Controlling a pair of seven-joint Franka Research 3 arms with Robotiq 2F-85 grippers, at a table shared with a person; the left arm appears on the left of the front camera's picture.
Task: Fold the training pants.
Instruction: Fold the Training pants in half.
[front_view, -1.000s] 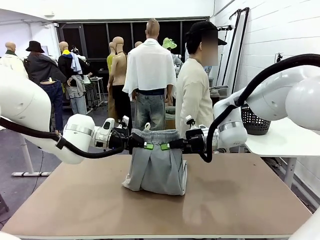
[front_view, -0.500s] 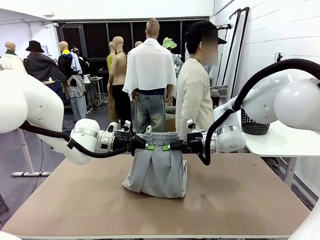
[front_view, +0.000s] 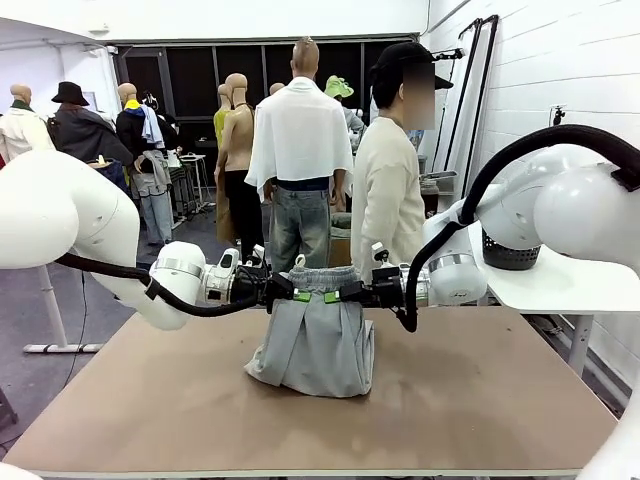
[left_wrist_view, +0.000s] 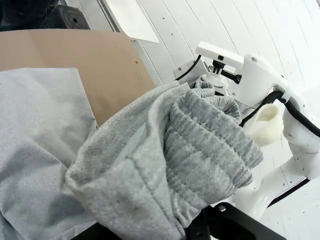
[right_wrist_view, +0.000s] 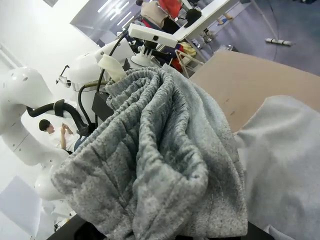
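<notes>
1. Grey training pants (front_view: 318, 335) hang at frame centre, hem bunched on the tabletop (front_view: 480, 400); left claw (front_view: 297, 295) and right claw (front_view: 330, 296) clench the waistband
2. Uneven lowering could crumple the fold; thick elastic might slip free

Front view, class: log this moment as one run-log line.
left pincer: shut on training pants waistband | right pincer: shut on waistband | pants: lifted, lower part bunched on table

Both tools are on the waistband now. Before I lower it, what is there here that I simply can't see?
- Left tool fingertips: left wrist view, bunched training pants cover them.
- Right tool fingertips: right wrist view, gathered waistband covers them.
- Pant legs' lay: front view, folded under the hanging cloth on the table.
</notes>
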